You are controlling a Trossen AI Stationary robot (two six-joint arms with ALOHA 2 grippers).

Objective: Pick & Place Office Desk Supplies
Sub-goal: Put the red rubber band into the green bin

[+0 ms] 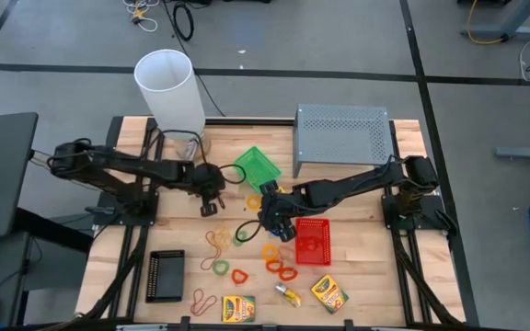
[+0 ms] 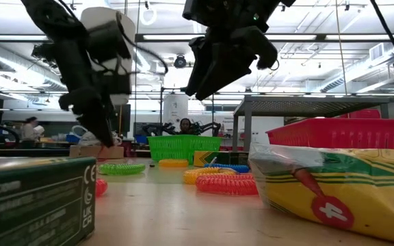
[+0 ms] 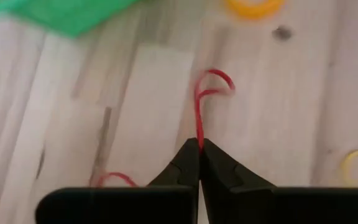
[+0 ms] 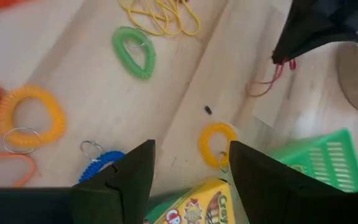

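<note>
Already clenched: left gripper (image 3: 199, 146) pinches a thin red rubber band (image 3: 205, 99), which trails straight ahead from its fingertips over bare wood, beside the green tray (image 1: 257, 165). Right gripper (image 4: 188, 165) hovers released, nearer the yellow loop (image 4: 216, 144).

We saw bright, even overhead light on the table (image 1: 136, 267). In the low view, ceiling strip lights glared and the arms stood as dark silhouettes; the nearest crayon box (image 2: 334, 191) was soft. The left wrist view was blurred, its green tray (image 3: 67, 12) smeared.
</note>
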